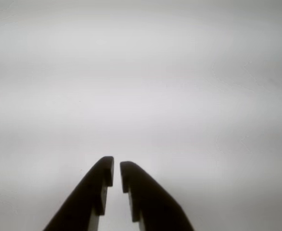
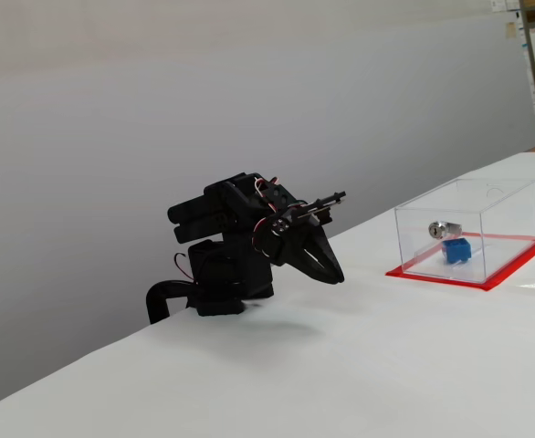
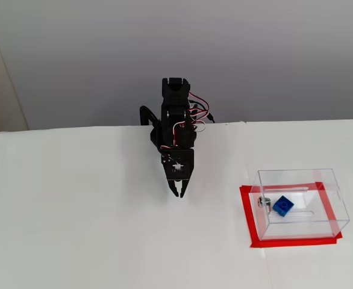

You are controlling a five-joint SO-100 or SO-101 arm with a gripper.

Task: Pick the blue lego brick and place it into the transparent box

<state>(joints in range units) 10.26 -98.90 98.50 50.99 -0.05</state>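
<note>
blue lego brick (image 3: 282, 206) inside transparent box (image 3: 330, 180), beside silver cylinder (image 3: 263, 201)

The transparent box (image 2: 468, 233) stands on its red base at the right of the white table (image 2: 359, 374). Inside it lies the blue lego brick (image 2: 456, 250), just beside a small silver cylinder (image 2: 439, 229). Well left of the box, the folded black arm's gripper (image 2: 333, 273) points down (jaws near together, empty).

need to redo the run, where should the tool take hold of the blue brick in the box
Grip the blue brick across its flat side faces, coming straight down from above: the clear box walls block any sideways approach. Avoid the silver cylinder right beside its left side in the higher fixed view.
</note>
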